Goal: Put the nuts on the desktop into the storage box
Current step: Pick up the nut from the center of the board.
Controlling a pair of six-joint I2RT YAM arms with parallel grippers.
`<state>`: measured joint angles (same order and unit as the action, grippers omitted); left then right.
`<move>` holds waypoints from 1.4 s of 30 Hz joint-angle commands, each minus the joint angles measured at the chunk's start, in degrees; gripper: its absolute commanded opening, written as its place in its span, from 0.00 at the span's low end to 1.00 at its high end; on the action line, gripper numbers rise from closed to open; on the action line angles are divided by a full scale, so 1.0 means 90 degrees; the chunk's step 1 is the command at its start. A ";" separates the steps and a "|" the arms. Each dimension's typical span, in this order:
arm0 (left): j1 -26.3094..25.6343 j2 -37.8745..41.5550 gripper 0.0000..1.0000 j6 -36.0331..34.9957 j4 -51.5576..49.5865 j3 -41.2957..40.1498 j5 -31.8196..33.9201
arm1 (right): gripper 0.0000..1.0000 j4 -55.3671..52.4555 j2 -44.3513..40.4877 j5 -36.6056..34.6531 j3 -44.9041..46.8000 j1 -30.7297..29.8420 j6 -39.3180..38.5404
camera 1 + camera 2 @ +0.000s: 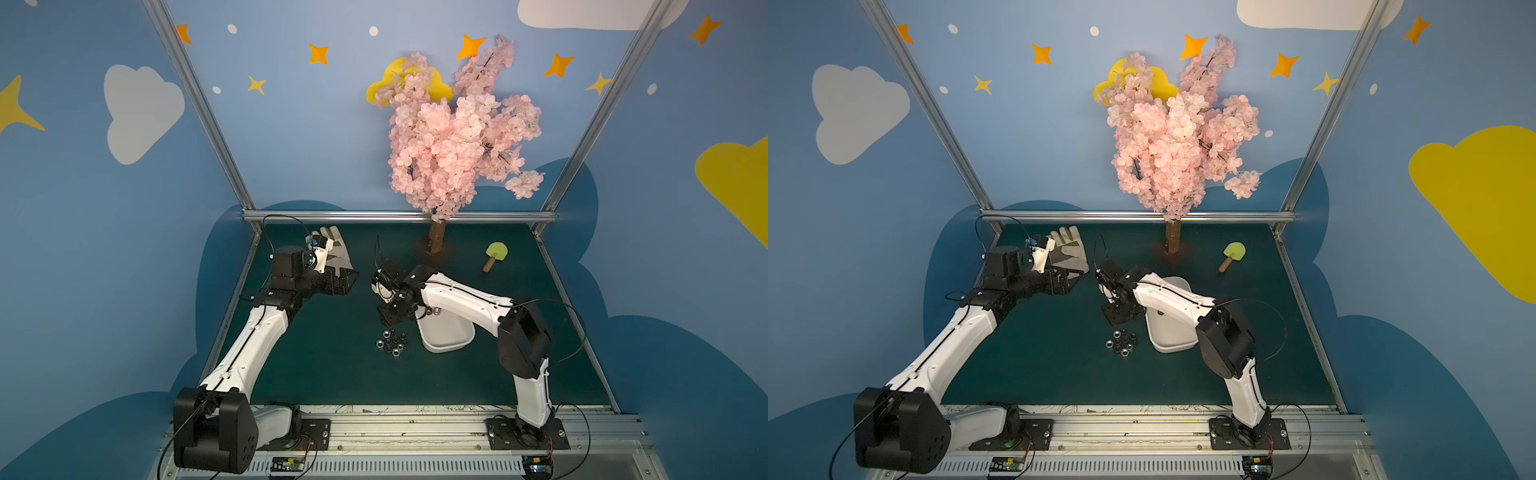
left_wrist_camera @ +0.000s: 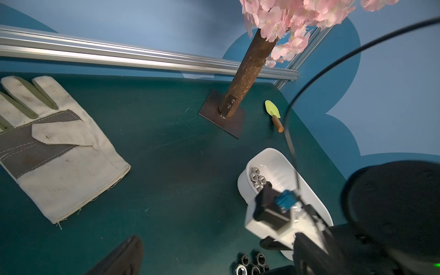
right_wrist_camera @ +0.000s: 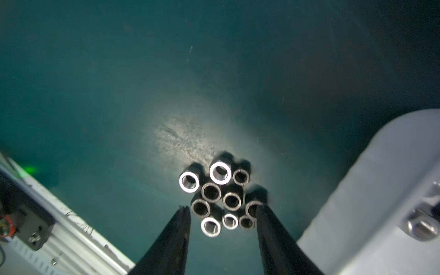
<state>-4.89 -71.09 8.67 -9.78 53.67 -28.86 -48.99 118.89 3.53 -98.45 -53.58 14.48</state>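
Right wrist view: black fingers of the right hand (image 3: 222, 210) stand partway apart with nothing between them; the hand is empty.
Nuts on counter: about ten small shiny silver-grey metal hex nuts (image 3: 220, 197), packed touching in one cluster on the flat dark green matte counter (image 3: 166, 83). The cluster shows between the fingertips.
Box: shallow white rectangular plastic storage box (image 2: 269, 152), just beside the cluster; several nuts already lie at one end.
Left hand (image 1: 345, 280): spread wide, empty, near a beige work glove (image 1: 338, 249), well apart from the nuts.
Risk: the cluster is tight, so closing fingers would likely pinch two nuts at once or shove the neighbours and scatter them. One fingertip overlaps an edge nut, contact not clear; coming down onto it would block the pick. Smooth metal may slip in transit.
Orientation: nuts lie flat, bores pointing up, no long axis. The box's long axis runs near-to-far in both top views.
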 commanded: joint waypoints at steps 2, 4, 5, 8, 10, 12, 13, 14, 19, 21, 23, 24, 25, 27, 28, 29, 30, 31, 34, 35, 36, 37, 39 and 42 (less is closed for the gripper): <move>0.0035 0.0167 1.00 0.0014 0.0059 -0.0026 -0.0023 | 0.51 -0.0411 0.0591 -0.0028 -0.0526 -0.0136 -0.0085; 0.0033 0.0162 1.00 0.0034 0.0109 -0.0045 -0.0044 | 0.51 -0.0509 0.0824 -0.0074 -0.0686 -0.0187 -0.0115; 0.0034 0.0155 1.00 0.0042 0.0118 -0.0052 -0.0045 | 0.51 -0.0532 0.0910 -0.0097 -0.0738 -0.0208 -0.0132; 0.0034 0.0150 1.00 0.0042 0.0133 -0.0056 -0.0044 | 0.50 -0.0554 0.1061 -0.0118 -0.0779 -0.0247 -0.0134; 0.0035 0.0156 1.00 0.0043 0.0133 -0.0065 -0.0035 | 0.50 -0.0588 0.1130 -0.0156 -0.0770 -0.0257 -0.0135; 0.0035 0.0169 1.00 0.0043 0.0151 -0.0074 -0.0042 | 0.48 -0.0630 0.1173 -0.0177 -0.0751 -0.0267 -0.0139; 0.0034 0.0166 1.00 0.0042 0.0160 -0.0075 -0.0044 | 0.46 -0.0640 0.1182 -0.0177 -0.0719 -0.0281 -0.0125; 0.0035 0.0155 1.00 0.0052 0.0177 -0.0084 -0.0040 | 0.45 -0.0645 0.1184 -0.0187 -0.0685 -0.0294 -0.0125; 0.0030 0.0165 1.00 0.0069 0.0198 -0.0098 -0.0043 | 0.41 -0.0670 0.1240 -0.0245 -0.0555 -0.0363 -0.0107; 0.0035 0.0164 1.00 0.0071 0.0200 -0.0104 -0.0039 | 0.38 -0.0696 0.1263 -0.0279 -0.0555 -0.0387 -0.0096; 0.0034 0.0189 1.00 0.0053 0.0172 -0.0094 -0.0032 | 0.32 -0.0689 0.1263 -0.0312 -0.0580 -0.0404 -0.0091; 0.0035 0.0196 1.00 0.0045 0.0169 -0.0094 -0.0012 | 0.31 -0.0687 0.1280 -0.0304 -0.0616 -0.0404 -0.0101; 0.0035 0.0207 1.00 0.0043 0.0159 -0.0094 -0.0004 | 0.31 -0.0707 0.1299 -0.0304 -0.0662 -0.0404 -0.0112; 0.0035 0.0223 1.00 0.0042 0.0154 -0.0094 0.0003 | 0.29 -0.0784 0.1367 -0.0350 -0.0808 -0.0404 -0.0133; 0.0035 0.0226 1.00 0.0043 0.0155 -0.0094 0.0004 | 0.26 -0.0806 0.1370 -0.0379 -0.0859 -0.0404 -0.0133; 0.0035 0.0223 1.00 0.0040 0.0150 -0.0103 0.0006 | 0.23 -0.0801 0.1340 -0.0399 -0.0877 -0.0402 -0.0125; 0.0035 0.0218 1.00 0.0048 0.0159 -0.0104 0.0004 | 0.21 -0.0771 0.1292 -0.0442 -0.0870 -0.0394 -0.0130; 0.0035 0.0228 1.00 0.0038 0.0159 -0.0113 0.0009 | 0.20 -0.0721 0.1205 -0.0499 -0.0850 -0.0389 -0.0120; 0.0035 0.0251 1.00 0.0034 0.0152 -0.0095 0.0030 | 0.19 -0.0472 0.0801 -0.0536 -0.0726 -0.0277 -0.0083; 0.0035 0.0264 1.00 0.0033 0.0150 -0.0094 0.0039 | 0.18 -0.0297 0.0600 -0.0485 -0.0613 -0.0200 -0.0054; 0.0030 0.0257 1.00 0.0033 0.0152 -0.0094 0.0037 | 0.18 -0.0102 0.0406 -0.0426 -0.0473 -0.0110 0.0000; 0.0035 0.0277 1.00 0.0033 0.0154 -0.0094 0.0034 | 0.18 0.0142 0.0187 -0.0329 -0.0291 0.0016 0.0083; 0.0035 0.0271 1.00 0.0050 0.0171 -0.0094 0.0024 | 0.18 0.0617 -0.0294 -0.0113 0.0094 0.0265 0.0223; 0.0035 0.0236 1.00 0.0081 0.0191 -0.0094 -0.0013 | 0.18 0.1074 -0.0977 -0.0111 0.0659 0.0604 0.0383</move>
<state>-4.56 -69.73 9.26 -9.30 53.08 -28.32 -45.25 117.40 1.89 -94.72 -51.05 15.75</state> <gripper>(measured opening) 0.999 0.251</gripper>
